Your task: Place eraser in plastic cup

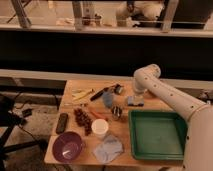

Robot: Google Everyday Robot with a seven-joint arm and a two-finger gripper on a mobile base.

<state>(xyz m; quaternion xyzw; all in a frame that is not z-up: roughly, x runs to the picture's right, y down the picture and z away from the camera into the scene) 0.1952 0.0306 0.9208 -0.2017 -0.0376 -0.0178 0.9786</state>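
A white plastic cup point(100, 128) stands upright near the table's front middle. A small blue object point(108, 99), which may be the eraser, lies in the middle of the table, behind the cup. My gripper point(133, 101) hangs low over the table at the back right, right of the blue object and just behind the green tray. It is well away from the cup. I cannot tell whether it holds anything.
A green tray point(157, 134) fills the right front. A purple bowl point(67, 146) and a blue cloth point(108, 148) lie at the front. A black remote point(62, 122), dark grapes point(82, 120), a small can point(116, 112), yellow items point(81, 93) and a black marker point(99, 93) lie around.
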